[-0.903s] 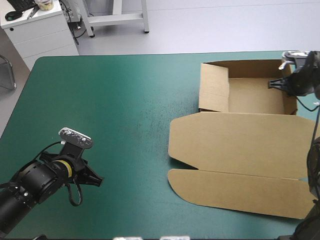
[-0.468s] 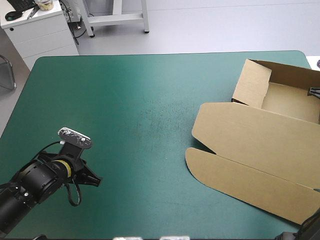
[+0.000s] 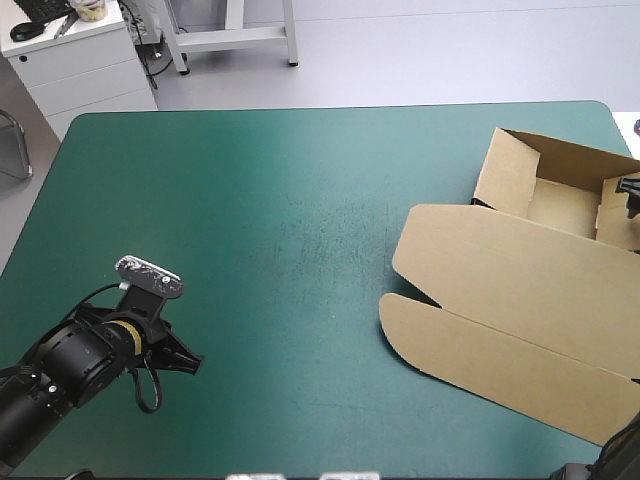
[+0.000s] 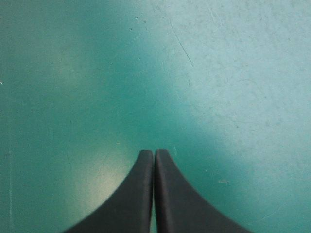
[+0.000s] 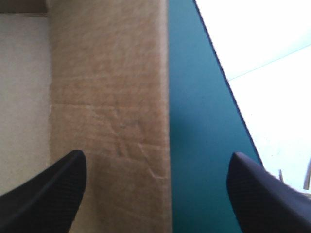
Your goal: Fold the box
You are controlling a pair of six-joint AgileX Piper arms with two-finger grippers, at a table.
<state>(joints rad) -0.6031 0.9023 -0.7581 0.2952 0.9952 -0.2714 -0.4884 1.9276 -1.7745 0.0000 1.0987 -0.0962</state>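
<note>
**Box sits askew near table's right edge, with only one arm within reach**

The left gripper point(image 4: 154, 155) hangs low over the near-left of the teal-green cover point(image 3: 250, 200). Its black fingers are pressed together into a single point with nothing between them, and it is well apart from the work.

The brown box point(image 3: 520, 290) lies on the right side of the table, turned at an angle. It is an open tray with its walls up and its lid flat toward the near edge, and its right end runs out of the high view.

The right gripper point(image 5: 158, 156) is at the tray's side wall point(image 5: 112, 121). Its fingers are spread wide and hold nothing. The wall stands between them, closer to one finger than the other, and a strip of cover and the table's edge lie just beyond.

The main risk appears to be the box sliding. Board on a smooth cover has little grip, and with the left arm so far off nothing braces the box. A push toward the right could carry the tray over the edge. If the fingers close off-centre, they could crease the wall or pull a tucked panel loose. The flat lid would probably swing with any twist.

The cover shows faint scuffs near its middle and is otherwise bare. Past the far edge is pale grey floor point(image 3: 420, 50), with a white drawer cabinet point(image 3: 80, 70) off the left corner and a metal frame point(image 3: 230, 40) beside it.
</note>
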